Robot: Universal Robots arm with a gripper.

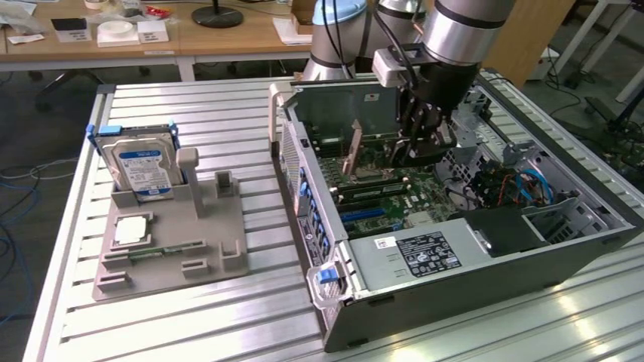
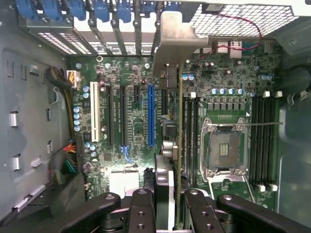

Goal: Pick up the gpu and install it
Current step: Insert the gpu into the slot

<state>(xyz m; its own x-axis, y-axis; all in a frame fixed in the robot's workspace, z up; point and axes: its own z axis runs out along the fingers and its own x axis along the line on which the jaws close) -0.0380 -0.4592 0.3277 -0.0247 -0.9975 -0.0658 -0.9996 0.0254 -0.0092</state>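
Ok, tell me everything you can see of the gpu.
The gpu is a thin flat card, green in the exterior view, standing on edge inside the open case over the motherboard. In the wrist view it shows edge-on as a slim line with a silver metal bracket at its far end. The gripper grips its near end; whether the card is seated in a slot cannot be told.

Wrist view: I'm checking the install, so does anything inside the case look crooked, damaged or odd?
Nothing stands out. The card, held edge-on in the gripper, runs parallel to the board's slots, with its metal bracket toward the rear grille. No damage visible.
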